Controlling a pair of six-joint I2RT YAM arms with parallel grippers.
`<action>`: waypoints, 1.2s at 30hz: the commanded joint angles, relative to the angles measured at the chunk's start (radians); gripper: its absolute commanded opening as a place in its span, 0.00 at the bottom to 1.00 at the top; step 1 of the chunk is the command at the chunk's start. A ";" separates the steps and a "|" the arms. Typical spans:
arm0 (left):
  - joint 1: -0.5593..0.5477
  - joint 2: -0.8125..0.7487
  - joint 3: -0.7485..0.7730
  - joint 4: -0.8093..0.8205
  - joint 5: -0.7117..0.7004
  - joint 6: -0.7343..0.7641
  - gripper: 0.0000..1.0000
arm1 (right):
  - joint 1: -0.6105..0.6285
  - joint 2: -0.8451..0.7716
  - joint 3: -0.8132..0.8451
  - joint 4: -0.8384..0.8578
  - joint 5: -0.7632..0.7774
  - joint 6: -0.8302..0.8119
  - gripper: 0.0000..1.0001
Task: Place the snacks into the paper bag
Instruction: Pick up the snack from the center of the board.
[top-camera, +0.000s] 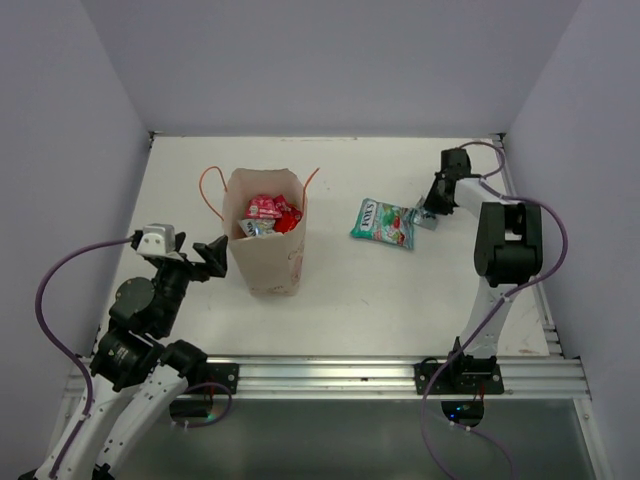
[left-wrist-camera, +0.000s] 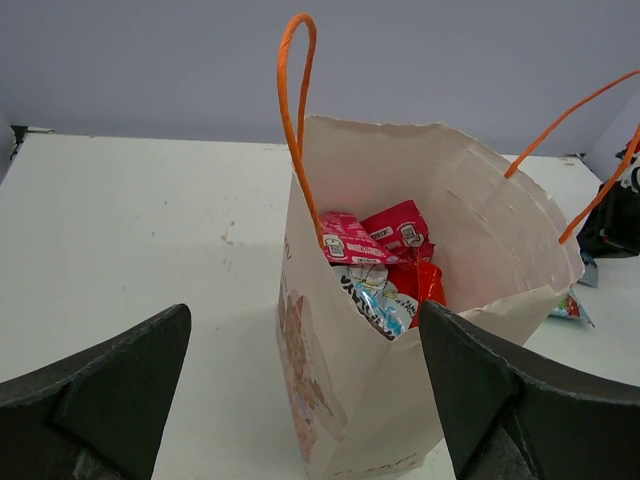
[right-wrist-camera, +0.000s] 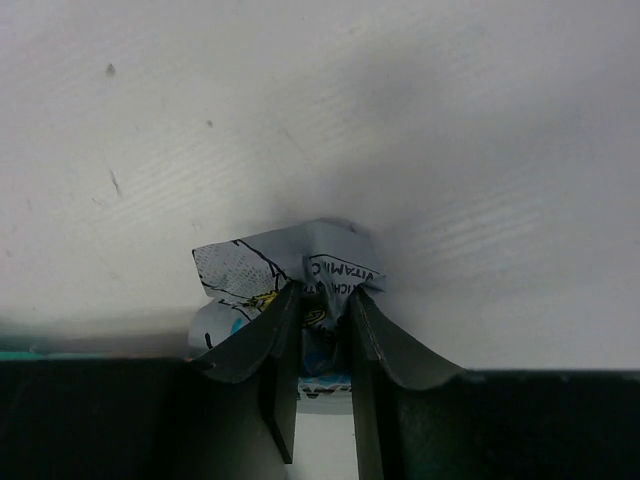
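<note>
The cream paper bag (top-camera: 268, 240) stands upright left of the middle, with orange cord handles and red, pink and light blue snack packets (top-camera: 268, 214) inside. In the left wrist view the bag (left-wrist-camera: 420, 330) stands just ahead between my open left gripper's (left-wrist-camera: 305, 400) fingers, and the packets (left-wrist-camera: 385, 265) show inside it. My left gripper (top-camera: 212, 256) sits just left of the bag, touching nothing. The teal-white FOX'S packet (top-camera: 382, 222) lies flat on the table. My right gripper (top-camera: 430, 212) is low by its right end. It is shut on a small light blue packet (right-wrist-camera: 290, 265), pinched and crumpled between the fingers.
The white table (top-camera: 400, 290) has purple walls on three sides. A metal rail (top-camera: 330, 375) runs along the near edge. The right arm's upper link (top-camera: 505, 240) stands over the right side of the table.
</note>
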 joint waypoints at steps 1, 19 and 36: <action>0.002 0.012 -0.003 0.048 0.019 0.024 1.00 | 0.007 -0.137 -0.067 -0.011 0.044 0.029 0.00; 0.002 0.049 -0.002 0.048 0.038 0.027 1.00 | 0.014 -0.616 -0.205 -0.008 0.048 0.023 0.00; 0.002 0.071 -0.002 0.050 0.059 0.029 1.00 | 0.270 -0.809 -0.080 -0.063 0.084 -0.075 0.00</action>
